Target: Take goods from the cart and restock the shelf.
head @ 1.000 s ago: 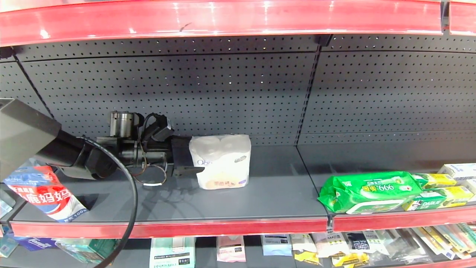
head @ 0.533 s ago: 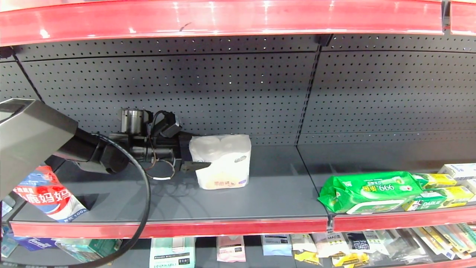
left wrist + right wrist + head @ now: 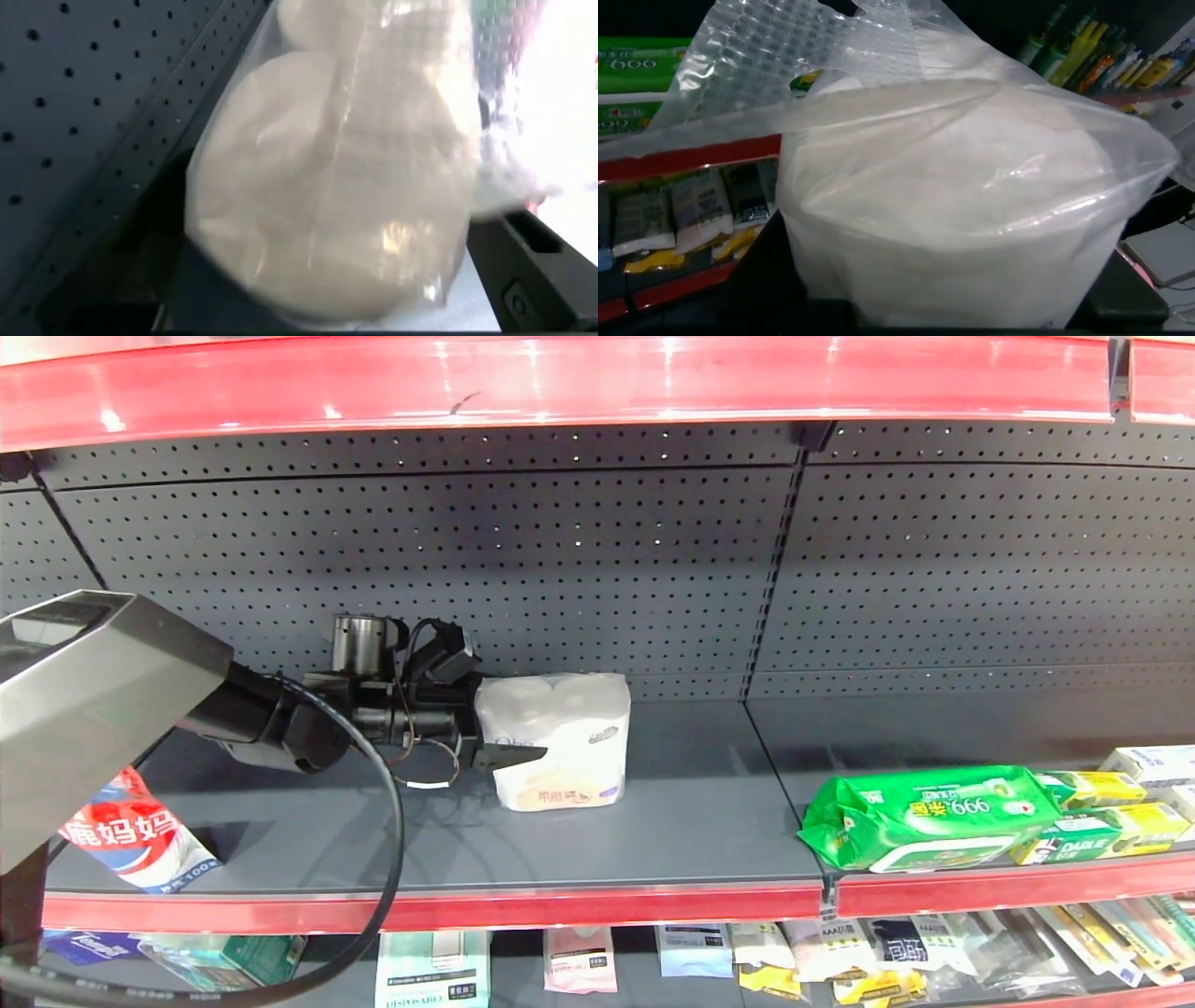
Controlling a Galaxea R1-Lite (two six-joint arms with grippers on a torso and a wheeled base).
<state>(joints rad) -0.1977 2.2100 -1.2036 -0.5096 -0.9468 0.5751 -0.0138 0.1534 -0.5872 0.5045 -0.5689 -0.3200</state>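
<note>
A white toilet paper pack (image 3: 560,742) stands upright on the grey shelf (image 3: 653,840), near the pegboard back. My left gripper (image 3: 521,726) comes in from the left at shelf height and is open around the pack's left end; its front finger (image 3: 509,756) lies across the pack's face. In the left wrist view the pack (image 3: 346,177) sits close between the jaws, with one finger (image 3: 533,275) beside it. In the right wrist view a second toilet paper pack (image 3: 952,205) in clear wrap is held up in front of the shelves, my right gripper shut on it.
A green wipes pack (image 3: 924,812) and small boxes (image 3: 1111,803) lie at the shelf's right. A red, white and blue bag (image 3: 131,840) leans at the left front. Bare shelf lies between the toilet paper and the wipes. Packets fill the lower shelf (image 3: 840,952).
My left arm has moved right along the shelf, bringing the open jaws around the pack's left end. The pack itself has stayed in place.
</note>
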